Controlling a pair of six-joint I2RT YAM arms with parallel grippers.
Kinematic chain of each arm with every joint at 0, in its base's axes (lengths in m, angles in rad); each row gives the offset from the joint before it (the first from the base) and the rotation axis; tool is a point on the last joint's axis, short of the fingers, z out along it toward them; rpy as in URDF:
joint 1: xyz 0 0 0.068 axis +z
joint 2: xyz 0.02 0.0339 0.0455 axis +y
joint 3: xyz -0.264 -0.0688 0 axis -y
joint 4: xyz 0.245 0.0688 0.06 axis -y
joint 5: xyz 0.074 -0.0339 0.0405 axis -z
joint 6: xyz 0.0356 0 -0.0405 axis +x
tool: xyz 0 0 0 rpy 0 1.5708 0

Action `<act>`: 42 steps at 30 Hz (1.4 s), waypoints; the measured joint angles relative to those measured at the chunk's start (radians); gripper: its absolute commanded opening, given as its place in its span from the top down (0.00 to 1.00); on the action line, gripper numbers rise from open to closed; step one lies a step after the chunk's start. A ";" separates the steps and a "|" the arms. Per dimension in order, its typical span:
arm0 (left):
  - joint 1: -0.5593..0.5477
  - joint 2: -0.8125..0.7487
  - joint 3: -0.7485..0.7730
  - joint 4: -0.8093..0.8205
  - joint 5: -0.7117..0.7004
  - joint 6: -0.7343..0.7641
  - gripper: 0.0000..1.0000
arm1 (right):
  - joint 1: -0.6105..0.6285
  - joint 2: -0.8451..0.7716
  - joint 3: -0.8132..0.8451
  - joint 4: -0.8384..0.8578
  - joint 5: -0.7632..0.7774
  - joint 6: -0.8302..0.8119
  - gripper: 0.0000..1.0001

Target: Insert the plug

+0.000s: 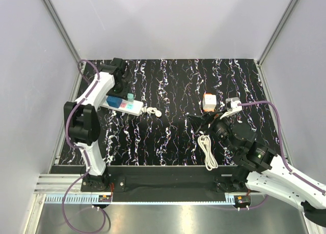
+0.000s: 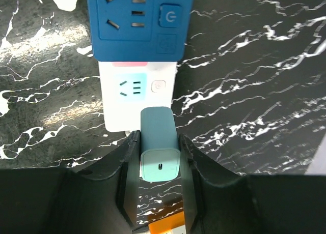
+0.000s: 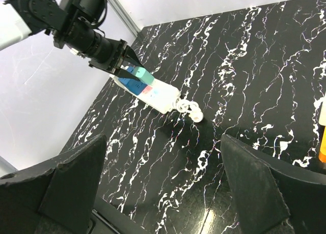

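The white cube-shaped plug adapter [image 1: 209, 100] rests on the short orange power strip [image 1: 208, 109] right of centre, seating unclear, while the right fingers [image 3: 76, 178] spread empty and the left fingers [image 2: 127, 168] clamp a small teal cube [image 2: 159, 152].

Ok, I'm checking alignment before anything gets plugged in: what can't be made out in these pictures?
Left wrist view: the prongs of the teal rectangular adapter block, hidden under its own body in the left pincer.
Top view: the small white cube-shaped plug, too small to show prongs.
Right wrist view: that plug, cut off by the right edge.
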 measured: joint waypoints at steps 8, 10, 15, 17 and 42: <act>0.000 0.053 0.002 -0.005 0.028 -0.006 1.00 | 0.000 0.007 0.000 0.000 0.002 0.000 0.00; 0.000 0.056 0.002 -0.005 0.028 -0.006 1.00 | 0.000 0.007 0.000 0.000 0.002 0.000 0.00; 0.005 0.058 0.002 -0.005 0.028 -0.006 1.00 | 0.000 0.008 0.000 -0.001 0.003 0.000 0.00; 0.010 0.059 0.002 -0.005 0.028 -0.005 1.00 | 0.000 0.008 0.000 -0.001 0.004 0.000 0.00; 0.021 0.087 -0.032 0.013 0.024 0.010 1.00 | 0.000 -0.012 0.000 -0.016 0.023 -0.008 0.00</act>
